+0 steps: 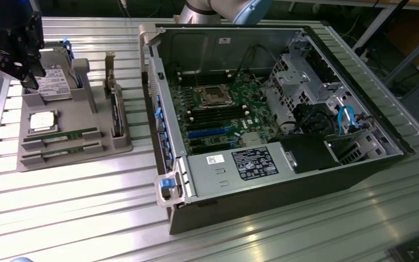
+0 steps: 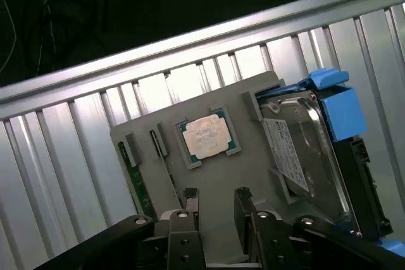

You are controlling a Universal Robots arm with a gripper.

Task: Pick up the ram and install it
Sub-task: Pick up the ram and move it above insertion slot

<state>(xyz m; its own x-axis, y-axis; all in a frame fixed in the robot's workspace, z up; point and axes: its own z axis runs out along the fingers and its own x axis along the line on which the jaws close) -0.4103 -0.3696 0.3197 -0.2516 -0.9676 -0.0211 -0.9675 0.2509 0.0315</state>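
Two green ram sticks lie side by side in slots of the grey holder tray (image 1: pixel 71 158): one ram stick (image 1: pixel 60 135) and a second ram stick (image 1: pixel 58 152) closer to the tray's front. My gripper (image 1: pixel 26 76) hangs open above the far end of that tray, over the hard drive (image 1: pixel 53 82), away from both sticks. In the wrist view my gripper (image 2: pixel 216 199) is open with nothing between its two black fingers (image 2: pixel 190 197), above the tray (image 2: pixel 221 188). The green edge of one ram stick (image 2: pixel 138 186) shows beside them.
A square silver CPU (image 1: pixel 42 120) (image 2: pixel 205 137) sits in the tray between the sticks and the hard drive (image 2: pixel 304 156) with its blue caddy (image 2: pixel 338 109). An expansion card (image 1: pixel 113 103) stands upright. The open computer case (image 1: pixel 268 180) with its motherboard (image 1: pixel 220 112) lies on the exterior view's right.
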